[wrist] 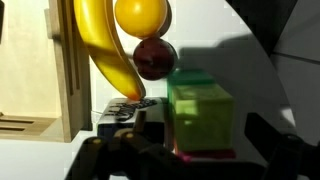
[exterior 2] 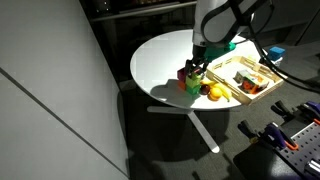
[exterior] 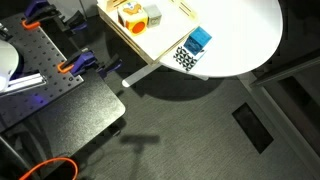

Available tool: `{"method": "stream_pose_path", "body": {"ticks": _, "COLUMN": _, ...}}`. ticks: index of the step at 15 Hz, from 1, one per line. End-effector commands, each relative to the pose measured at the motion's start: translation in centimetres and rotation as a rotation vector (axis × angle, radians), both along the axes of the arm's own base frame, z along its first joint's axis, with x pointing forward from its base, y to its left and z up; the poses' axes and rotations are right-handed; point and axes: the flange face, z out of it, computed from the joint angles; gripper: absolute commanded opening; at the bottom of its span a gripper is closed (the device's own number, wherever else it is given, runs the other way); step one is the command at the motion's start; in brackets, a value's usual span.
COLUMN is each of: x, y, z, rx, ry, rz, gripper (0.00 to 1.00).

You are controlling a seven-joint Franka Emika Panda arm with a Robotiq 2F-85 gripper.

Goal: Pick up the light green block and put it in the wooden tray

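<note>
In an exterior view a grey cube lies in the wooden tray (exterior: 140, 42) beside an orange-and-white block (exterior: 131, 15); no gripper shows there. In the wrist view my gripper (wrist: 198, 128) is open, with one finger on each side of the light green block (wrist: 200, 108) and gaps on both sides. That block stands on a darker green block. In an exterior view the gripper (exterior 2: 194, 67) hangs just above this green block (exterior 2: 191, 86), next to the tray (exterior 2: 228, 62). The tray's wall also shows in the wrist view (wrist: 62, 90).
A banana (wrist: 105, 55), an orange (wrist: 142, 14) and a dark red fruit (wrist: 154, 58) lie behind the green block. A white block with black lettering lies beside it. A bright blue block (exterior: 198, 40) sits near the round white table's edge (exterior: 240, 60).
</note>
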Motion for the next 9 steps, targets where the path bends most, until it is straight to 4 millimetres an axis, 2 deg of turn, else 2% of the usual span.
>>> {"method": "stream_pose_path", "body": {"ticks": 1, "x": 0.0, "y": -0.07, "z": 0.48, "rx": -0.002, "ry": -0.019, "rz": 0.011, "gripper": 1.0}}
{"method": "stream_pose_path", "body": {"ticks": 5, "x": -0.67, "y": -0.05, "z": 0.69, "rx": 0.004, "ry": -0.014, "rz": 0.011, "gripper": 1.0}}
{"method": "stream_pose_path", "body": {"ticks": 6, "x": -0.11, "y": 0.01, "z": -0.03, "rx": 0.0, "ry": 0.003, "rz": 0.003, "gripper": 1.0}}
{"method": "stream_pose_path", "body": {"ticks": 9, "x": -0.16, "y": 0.01, "z": -0.17, "rx": -0.001, "ry": 0.006, "rz": 0.003, "gripper": 1.0}}
